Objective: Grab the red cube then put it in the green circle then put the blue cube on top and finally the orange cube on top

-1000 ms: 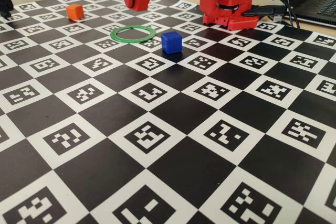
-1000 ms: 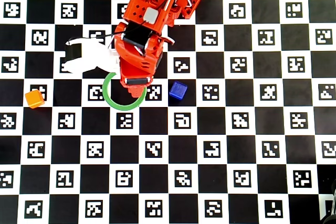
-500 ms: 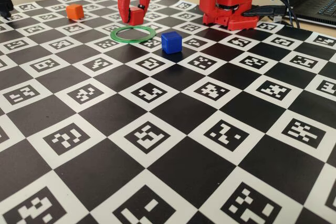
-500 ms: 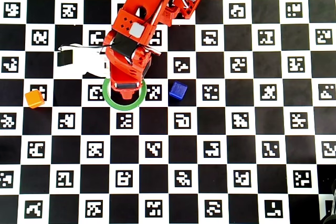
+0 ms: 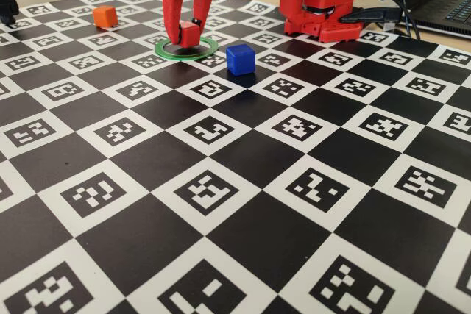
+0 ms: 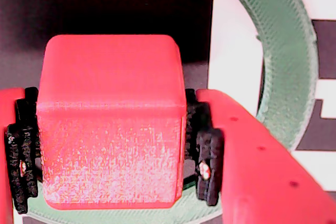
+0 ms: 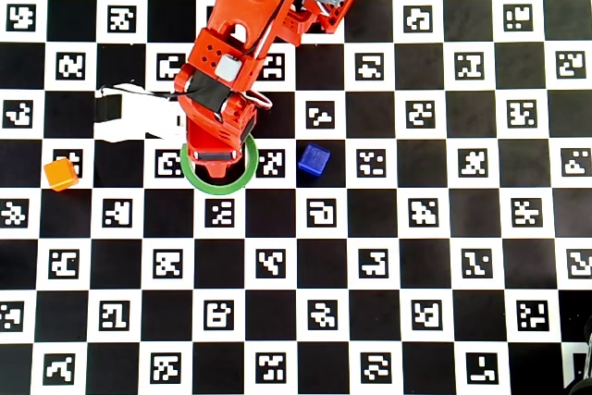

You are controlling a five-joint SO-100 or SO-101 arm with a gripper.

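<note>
The pincer (image 5: pixel 185 37) is clamped on the red cube (image 5: pixel 189 34), with a black pad (image 6: pixel 207 153) pressed on each side. The cube sits inside the green circle (image 5: pixel 168 52), low over the desk (image 5: pixel 243 152) (I cannot tell if it touches down). So the first step looks almost done; letting go is left. The blue cube (image 5: pixel 240 59) waits just beside the ring, and the orange cube (image 5: pixel 104 15) sits well apart. Both are not yet stacked.

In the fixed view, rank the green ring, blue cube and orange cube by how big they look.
1. Green ring, widest.
2. Blue cube.
3. Orange cube.
The orange one sits farther back, so the cubes may really match.
</note>
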